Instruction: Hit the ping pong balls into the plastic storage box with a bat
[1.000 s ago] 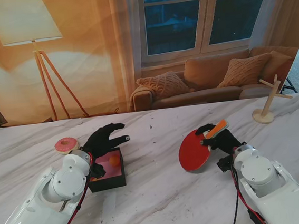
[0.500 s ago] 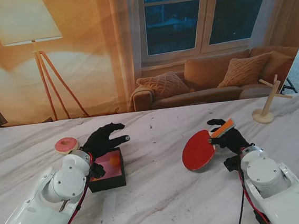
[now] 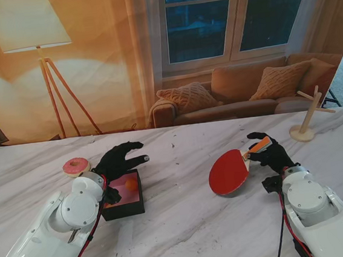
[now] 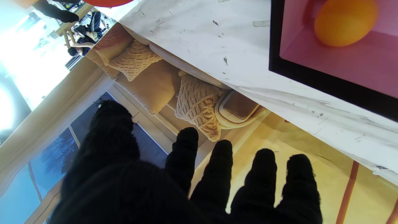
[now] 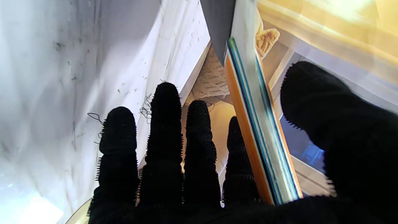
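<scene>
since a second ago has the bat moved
Yes. The bat in the right hand shifted right and slightly farther from me, toward the wooden stand.

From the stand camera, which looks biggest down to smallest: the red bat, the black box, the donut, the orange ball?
1. Bat
2. Box, partly hidden by the left arm, so close to the bat
3. Donut
4. Ball

You have bare tabletop (image 3: 175, 164) between the bat (image 3: 229, 171) and the box (image 3: 126, 196); your left hand (image 3: 119, 161) hangs over the box.
</scene>
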Robot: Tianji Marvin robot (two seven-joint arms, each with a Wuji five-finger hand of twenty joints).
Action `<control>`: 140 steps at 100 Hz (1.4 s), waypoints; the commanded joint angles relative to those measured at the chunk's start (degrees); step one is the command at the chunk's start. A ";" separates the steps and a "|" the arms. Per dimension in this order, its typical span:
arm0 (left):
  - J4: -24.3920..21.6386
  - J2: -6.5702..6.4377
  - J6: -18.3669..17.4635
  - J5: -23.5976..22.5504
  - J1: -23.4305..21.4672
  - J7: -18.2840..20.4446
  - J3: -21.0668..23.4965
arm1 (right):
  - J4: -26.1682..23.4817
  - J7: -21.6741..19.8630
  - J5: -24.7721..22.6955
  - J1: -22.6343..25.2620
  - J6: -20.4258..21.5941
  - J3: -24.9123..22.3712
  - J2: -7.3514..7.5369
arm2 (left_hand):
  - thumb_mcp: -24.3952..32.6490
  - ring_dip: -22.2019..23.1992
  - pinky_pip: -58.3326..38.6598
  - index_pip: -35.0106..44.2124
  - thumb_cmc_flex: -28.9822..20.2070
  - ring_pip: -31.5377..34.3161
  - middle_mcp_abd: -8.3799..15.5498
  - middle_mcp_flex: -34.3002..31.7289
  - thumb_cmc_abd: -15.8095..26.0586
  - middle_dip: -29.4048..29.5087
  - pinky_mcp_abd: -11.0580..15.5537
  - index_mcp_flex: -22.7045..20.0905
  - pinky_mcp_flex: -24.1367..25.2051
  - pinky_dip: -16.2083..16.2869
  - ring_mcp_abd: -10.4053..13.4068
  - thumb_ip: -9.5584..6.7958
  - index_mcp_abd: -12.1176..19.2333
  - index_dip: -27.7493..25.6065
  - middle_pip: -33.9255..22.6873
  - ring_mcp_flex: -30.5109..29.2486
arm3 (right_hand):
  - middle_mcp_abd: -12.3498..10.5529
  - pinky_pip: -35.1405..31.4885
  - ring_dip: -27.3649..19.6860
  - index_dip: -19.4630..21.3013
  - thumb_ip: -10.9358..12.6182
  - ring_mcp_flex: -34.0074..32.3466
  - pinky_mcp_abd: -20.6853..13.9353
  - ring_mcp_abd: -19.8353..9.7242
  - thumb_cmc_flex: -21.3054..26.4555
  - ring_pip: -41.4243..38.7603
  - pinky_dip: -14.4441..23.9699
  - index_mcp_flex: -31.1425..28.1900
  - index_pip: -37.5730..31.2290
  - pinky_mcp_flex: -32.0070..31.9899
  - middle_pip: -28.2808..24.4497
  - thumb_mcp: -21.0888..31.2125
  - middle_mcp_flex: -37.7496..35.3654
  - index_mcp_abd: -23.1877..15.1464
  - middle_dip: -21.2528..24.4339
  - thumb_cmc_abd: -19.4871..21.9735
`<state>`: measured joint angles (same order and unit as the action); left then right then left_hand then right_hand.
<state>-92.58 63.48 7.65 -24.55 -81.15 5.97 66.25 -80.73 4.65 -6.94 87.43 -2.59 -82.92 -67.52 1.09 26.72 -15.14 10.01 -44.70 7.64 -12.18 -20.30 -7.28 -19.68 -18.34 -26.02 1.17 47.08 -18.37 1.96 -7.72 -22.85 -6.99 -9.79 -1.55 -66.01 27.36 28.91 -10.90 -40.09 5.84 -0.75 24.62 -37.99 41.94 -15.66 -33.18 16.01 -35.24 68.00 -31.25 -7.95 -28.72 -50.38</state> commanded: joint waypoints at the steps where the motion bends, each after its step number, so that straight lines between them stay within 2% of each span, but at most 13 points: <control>1: -0.09 0.31 0.20 -0.12 -0.15 0.37 0.05 | -0.26 0.57 -0.34 -0.06 -1.46 -0.34 -0.43 | -0.04 0.40 0.91 0.27 -1.29 0.36 -0.60 -1.51 0.30 -0.81 0.80 -1.56 -0.40 1.62 -0.70 -1.37 -0.92 -0.52 0.11 -0.41 | 0.54 -4.51 1.46 1.71 0.81 -3.68 0.52 0.53 -2.19 -3.34 2.03 -2.37 -3.04 2.65 -2.30 1.14 -3.26 1.57 -1.64 0.47; 22: -0.38 0.37 0.32 -0.21 -0.56 -0.02 0.37 | 0.79 4.84 -1.43 -0.95 -4.57 -0.34 -1.42 | 0.02 0.72 0.61 0.32 -1.31 0.62 -0.88 -1.84 0.40 -1.02 0.71 -1.79 -0.92 2.20 -0.96 -1.32 -1.14 -0.57 -0.03 -0.66 | 3.86 -15.94 2.58 5.03 0.98 -13.07 2.33 2.57 -1.37 -13.23 0.29 -10.34 -10.78 11.56 -8.71 1.67 -12.16 5.94 -4.82 1.59; 33: -0.62 0.34 0.25 -0.28 -0.86 -0.02 0.70 | 1.37 5.92 -1.85 -1.26 -5.56 -0.57 -1.67 | 0.04 0.90 0.44 0.39 -1.35 0.78 -1.06 -1.92 0.40 -1.10 0.62 -2.01 -1.18 2.54 -1.14 -1.31 -1.08 -0.61 -0.06 -0.77 | 5.06 -19.15 2.76 5.81 1.04 -17.53 3.41 3.32 -0.99 -15.98 -0.26 -15.19 -13.04 16.23 -10.91 1.97 -16.92 6.89 -5.59 1.69; 35: -0.64 0.34 0.21 -0.30 -0.90 -0.05 0.76 | 1.47 6.11 -1.93 -1.33 -5.74 -0.61 -1.71 | 0.06 0.92 0.41 0.40 -1.39 0.80 -1.13 -1.91 0.41 -1.10 0.64 -2.05 -1.23 2.59 -1.13 -1.31 -1.14 -0.62 -0.05 -0.80 | 5.19 -20.76 1.66 6.06 1.05 -18.15 3.65 3.40 -0.85 -17.08 -2.61 -15.86 -13.19 16.90 -11.19 1.98 -17.68 7.05 -5.79 1.80; 37: -0.65 0.34 0.17 -0.30 -0.93 -0.08 0.81 | 1.56 6.29 -2.03 -1.40 -5.96 -0.65 -1.75 | 0.07 0.95 0.38 0.39 -1.41 0.82 -1.05 -1.97 0.44 -1.11 0.67 -2.04 -1.26 2.66 -1.13 -1.31 -1.15 -0.61 -0.06 -0.80 | 5.38 -21.66 1.47 6.20 1.08 -19.12 3.88 3.54 -0.71 -17.70 -3.12 -16.78 -13.52 18.00 -11.52 2.07 -18.58 7.13 -5.90 1.91; 48: -0.70 0.34 -0.09 -0.27 -1.09 -0.15 1.04 | 2.22 7.11 -2.43 -1.80 -6.87 -0.82 -1.95 | 0.06 1.10 0.26 0.43 -1.41 0.96 -1.22 -2.12 0.47 -1.18 0.60 -2.17 -1.43 2.96 -1.26 -1.29 -1.13 -0.64 -0.09 -0.90 | 5.91 -23.73 1.60 6.43 1.13 -21.77 4.35 3.73 -0.49 -19.27 -3.29 -19.29 -14.29 20.68 -12.34 2.15 -21.11 7.40 -6.11 2.28; 60: -0.84 0.30 -0.13 -0.27 -1.34 -0.05 1.29 | 2.87 6.82 -2.59 -2.05 -7.93 -1.11 -1.91 | 0.05 1.23 0.20 0.44 -1.42 1.07 -1.26 -2.15 0.54 -1.21 0.60 -2.24 -1.52 3.24 -1.33 -1.28 -1.17 -0.66 -0.07 -0.94 | 4.68 -25.01 2.01 5.94 1.05 -19.18 3.24 3.23 -2.29 -20.41 -3.16 -17.27 -12.73 17.98 -11.20 1.64 -18.61 6.55 -5.93 2.10; 70: -1.05 0.27 -0.11 -0.25 -1.61 0.04 1.48 | 3.01 6.41 -1.48 -2.08 -9.26 -1.49 -2.04 | 0.07 1.34 0.12 0.48 -1.46 1.19 -1.37 -2.31 0.72 -1.25 0.56 -2.36 -1.69 3.46 -1.53 -1.27 -1.14 -0.67 -0.08 -1.02 | 4.73 -24.22 2.08 5.63 1.19 -15.93 2.98 3.84 -3.00 -19.77 -2.87 -15.90 -11.56 14.22 -9.87 0.76 -15.96 6.36 -5.71 2.57; 100: -1.18 0.19 -0.99 -0.39 -1.90 0.14 1.70 | 6.84 7.94 -3.37 -4.19 -11.49 -0.77 -2.35 | -0.01 1.53 0.10 0.33 -1.56 1.34 -1.56 -2.42 0.99 -1.25 0.53 -2.33 -1.84 3.97 -1.61 -1.23 -1.29 -0.56 0.12 -1.14 | 5.00 -23.79 2.31 5.83 1.65 -15.08 2.73 3.74 -2.58 -19.77 -2.22 -16.49 -11.51 13.36 -9.82 0.40 -15.78 6.59 -5.87 4.20; 120: -1.54 0.17 -0.74 -0.53 -2.13 0.16 1.78 | 10.43 9.04 -6.36 -5.84 -12.84 0.24 -2.32 | -0.12 1.55 0.26 0.34 -1.55 1.31 -1.59 -2.55 1.09 -1.26 0.50 -2.44 -1.71 4.10 -1.62 -1.22 -1.31 -0.55 0.23 -1.12 | 5.15 -17.58 0.99 5.67 2.15 -9.20 2.44 4.19 -3.78 -14.57 -3.48 -15.90 -10.92 6.76 -8.75 -1.11 -13.47 6.67 -5.33 6.60; 140: -1.89 0.14 -0.40 -0.46 -2.31 0.34 1.83 | 12.55 9.94 -7.59 -6.68 -14.10 0.76 -2.44 | -0.26 1.48 0.53 0.22 -1.47 1.17 -1.63 -2.61 1.21 -1.23 0.64 -2.29 -1.46 4.07 -1.55 -1.23 -1.22 -0.49 0.42 -1.03 | 5.08 -8.86 -0.35 5.28 2.89 -0.07 0.68 3.43 -5.64 -6.72 -4.48 -14.93 -9.56 -2.29 -5.16 -3.48 -5.65 6.94 -3.70 9.78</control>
<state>-93.97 63.58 7.05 -24.98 -83.12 5.49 67.96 -68.93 15.04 -14.00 80.94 -15.89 -82.29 -69.71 1.13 27.65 -15.18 10.18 -45.53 8.55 -13.57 -20.98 -7.28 -20.26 -18.34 -26.58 -0.66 49.90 -19.61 1.96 -8.33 -23.44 -7.08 -10.28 4.36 -76.47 27.75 34.58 -10.73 -42.59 8.16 3.76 21.13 -46.19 38.28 -32.44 -43.51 15.65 -41.11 65.46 -39.31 -0.74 -33.24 -42.10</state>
